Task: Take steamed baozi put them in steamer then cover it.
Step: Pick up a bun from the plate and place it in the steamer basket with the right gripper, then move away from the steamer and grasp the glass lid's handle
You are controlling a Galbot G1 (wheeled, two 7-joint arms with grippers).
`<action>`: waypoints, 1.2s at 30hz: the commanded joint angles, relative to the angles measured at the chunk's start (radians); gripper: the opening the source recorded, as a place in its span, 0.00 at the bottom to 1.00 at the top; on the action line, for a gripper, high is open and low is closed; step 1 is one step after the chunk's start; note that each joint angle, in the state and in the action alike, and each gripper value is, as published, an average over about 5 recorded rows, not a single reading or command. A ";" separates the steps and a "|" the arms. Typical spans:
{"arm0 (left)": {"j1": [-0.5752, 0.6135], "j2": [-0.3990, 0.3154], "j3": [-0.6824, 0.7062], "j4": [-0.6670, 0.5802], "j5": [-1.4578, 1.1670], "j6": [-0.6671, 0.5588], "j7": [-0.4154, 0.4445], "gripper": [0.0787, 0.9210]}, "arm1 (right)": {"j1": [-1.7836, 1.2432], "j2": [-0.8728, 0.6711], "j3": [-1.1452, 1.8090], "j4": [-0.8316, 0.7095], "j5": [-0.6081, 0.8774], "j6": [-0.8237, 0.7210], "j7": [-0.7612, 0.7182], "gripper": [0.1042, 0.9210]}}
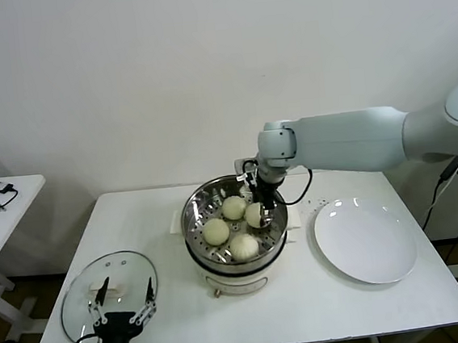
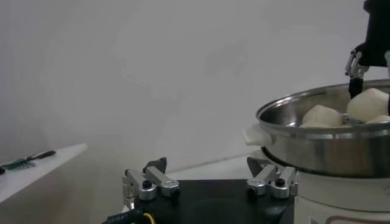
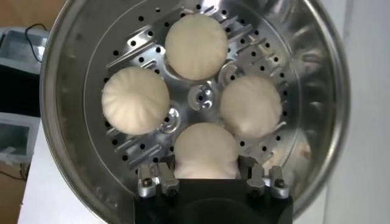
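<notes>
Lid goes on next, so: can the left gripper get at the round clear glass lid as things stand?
Probably yes: the left gripper hovers open at the near edge of the round clear glass lid, which lies flat on the white table with nothing on it.
</notes>
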 commanded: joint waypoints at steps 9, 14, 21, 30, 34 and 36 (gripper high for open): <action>-0.019 0.002 -0.001 0.006 0.002 0.007 0.000 0.88 | -0.003 -0.013 0.023 0.009 -0.008 -0.011 -0.006 0.87; -0.020 0.003 -0.002 0.005 0.004 0.007 0.000 0.88 | 0.039 -0.082 0.062 0.027 -0.018 0.016 -0.030 0.88; -0.023 0.003 -0.004 0.004 0.013 0.010 0.000 0.88 | 0.084 -0.251 0.122 0.072 0.014 0.158 -0.005 0.88; -0.032 0.000 -0.027 0.010 0.024 0.012 0.006 0.88 | -0.135 -0.542 0.315 0.134 -0.014 0.497 0.380 0.88; -0.030 -0.003 -0.038 0.007 0.033 0.016 0.013 0.88 | -0.397 -0.647 0.578 0.148 -0.042 0.564 0.462 0.88; -0.029 -0.004 -0.043 0.003 0.042 0.016 0.018 0.88 | -0.532 -0.677 0.715 0.145 -0.052 0.599 0.488 0.88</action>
